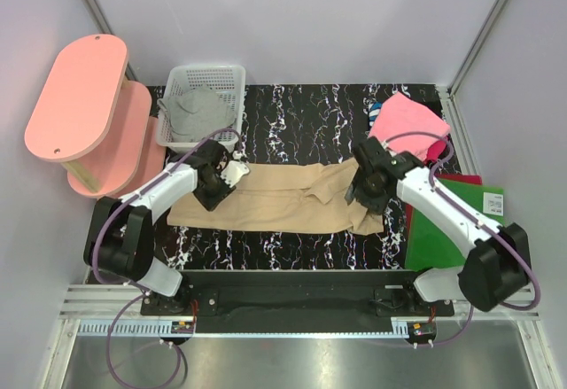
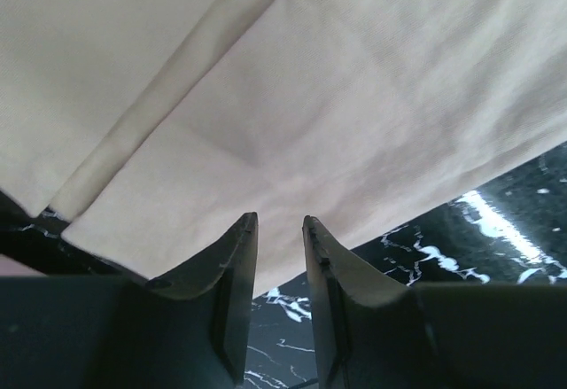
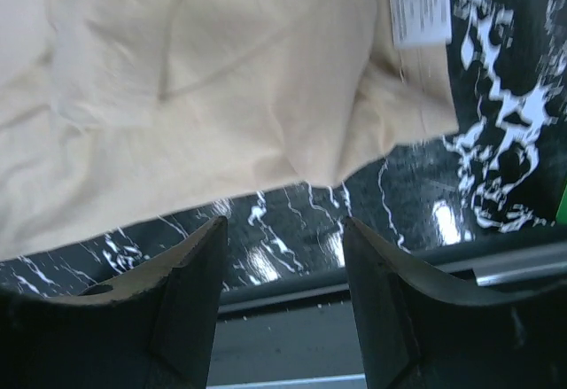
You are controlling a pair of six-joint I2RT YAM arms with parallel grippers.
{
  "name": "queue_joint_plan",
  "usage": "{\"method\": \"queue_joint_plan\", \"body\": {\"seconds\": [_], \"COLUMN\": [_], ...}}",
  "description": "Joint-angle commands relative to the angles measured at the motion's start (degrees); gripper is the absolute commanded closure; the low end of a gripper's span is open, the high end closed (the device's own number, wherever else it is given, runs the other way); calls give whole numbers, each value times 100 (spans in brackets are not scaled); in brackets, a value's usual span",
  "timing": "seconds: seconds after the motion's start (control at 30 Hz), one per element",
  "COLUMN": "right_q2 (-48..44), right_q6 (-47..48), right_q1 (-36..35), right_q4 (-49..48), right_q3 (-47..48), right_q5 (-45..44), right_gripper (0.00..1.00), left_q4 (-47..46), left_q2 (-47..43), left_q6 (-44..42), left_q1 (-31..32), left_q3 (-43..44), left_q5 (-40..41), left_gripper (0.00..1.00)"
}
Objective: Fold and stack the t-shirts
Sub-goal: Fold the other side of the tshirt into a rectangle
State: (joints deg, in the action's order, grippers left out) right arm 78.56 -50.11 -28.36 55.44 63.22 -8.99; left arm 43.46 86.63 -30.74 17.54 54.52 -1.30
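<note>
Tan t-shirt [image 1: 283, 198] flat on black marbled table [image 1: 310, 114]

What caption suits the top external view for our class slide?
Left tool and right tool poised over the tan t-shirt on the marbled table; grey t-shirt in the basket, pink t-shirt far right.

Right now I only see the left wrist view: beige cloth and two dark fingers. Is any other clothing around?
Observer: Yes, a pink t-shirt lies at the far right of the table.
Operator: Anything else?
Observer: A grey t-shirt sits in the white basket, far left.
Operator: And the other arm?
Observer: The right gripper hangs open over the right end of the tan t-shirt, near its white label.
</note>
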Motion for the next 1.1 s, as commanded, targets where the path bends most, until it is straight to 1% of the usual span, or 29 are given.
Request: {"method": "queue_joint_plan", "body": {"seconds": [0.0,0.17,0.3,0.47,0.53,0.67,0.87,0.97,1.07], "right_q2": [-184,254,589,1011,1117,1258,1749,1733,1242], "right_q6": [-789,-1000,-1342,-1721,-1801,-1897,-1688,-1538,-1441], "right_q1": [-178,-258,-302,-311,-311,-310,-302,-310,-311], "right_q4": [-235,-253,-209,-156,-16,248,301,380,397], "right_q3": [-661,-934,-978,-908,-847,-759,-583,-434,-416], "right_q5": [311,83,-339,-629,-805,-1078,-1052,-1026,-1025], "right_gripper": [38,40,41,45,48,48,47,47,46], "left_q4": [-101,-180,-303,-426,-418,-409,-575,-734,-804], "left_q2": [-252,73,345,688,767,776,750,697,662], "left_q6": [-301,-371,-450,-442,-433,-476,-687,-889,-1073], "left_q1": [-399,-918,-1261,-1341,-1341,-1341,-1490,-1648,-1832], "left_q3": [-91,6,-29,-3,85,129,-126,-354,-477], "left_q5": [260,236,227,174,165,165,165,305,411], "left_gripper": [67,68,68,68,68,68,69,69,69]}}
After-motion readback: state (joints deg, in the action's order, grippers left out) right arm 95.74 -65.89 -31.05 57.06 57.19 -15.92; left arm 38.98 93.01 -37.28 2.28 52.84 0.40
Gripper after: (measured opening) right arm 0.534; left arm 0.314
